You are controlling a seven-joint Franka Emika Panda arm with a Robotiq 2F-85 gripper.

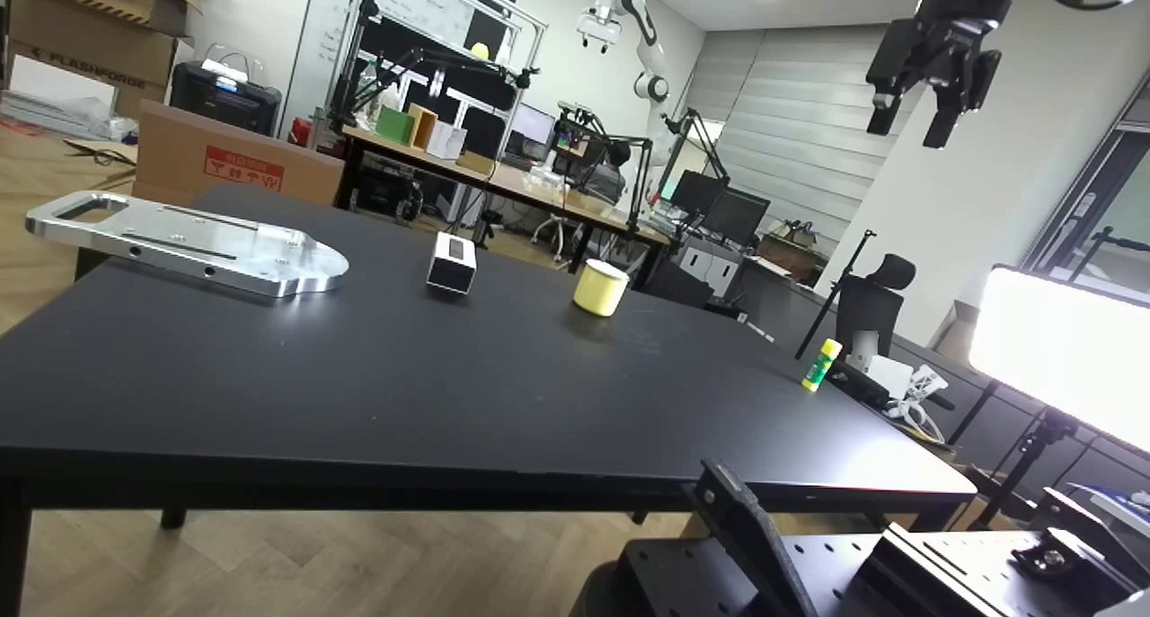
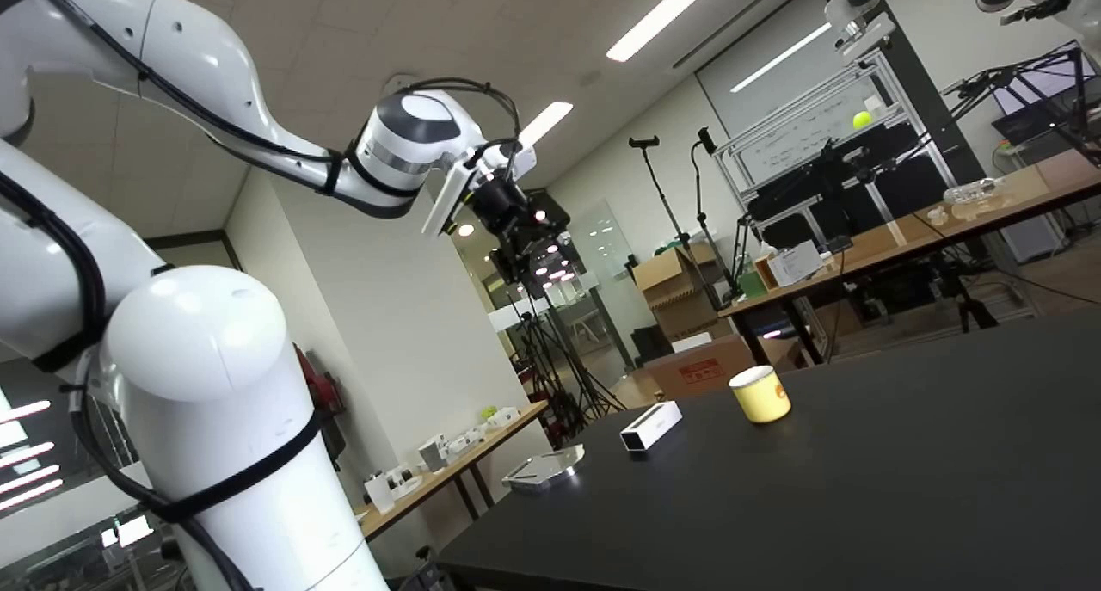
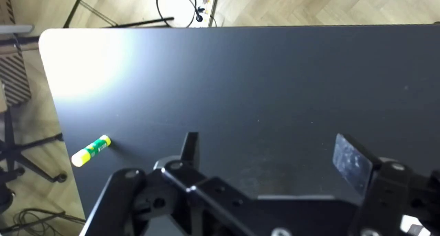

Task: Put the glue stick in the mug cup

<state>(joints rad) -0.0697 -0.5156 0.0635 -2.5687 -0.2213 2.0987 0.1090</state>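
Observation:
The glue stick [image 1: 822, 365] is green with yellow ends and stands upright near an edge of the black table [image 1: 467, 383]. In the wrist view the glue stick [image 3: 91, 150] is at the left, outside the jaws; it is out of view in an exterior view. The pale yellow mug cup [image 1: 600, 288] stands upright on the table, also in an exterior view [image 2: 761, 395]; it is hidden in the wrist view. My gripper [image 1: 911, 125] is high above the table, apart from both things. In the wrist view the gripper [image 3: 266, 150] is open with nothing between its fingers.
A small black-and-white box [image 1: 452, 262] stands to the left of the mug, and a flat silver metal plate [image 1: 189, 240] lies at the table's far end. A bright lamp panel [image 1: 1065, 356] stands beside the table near the glue stick's end.

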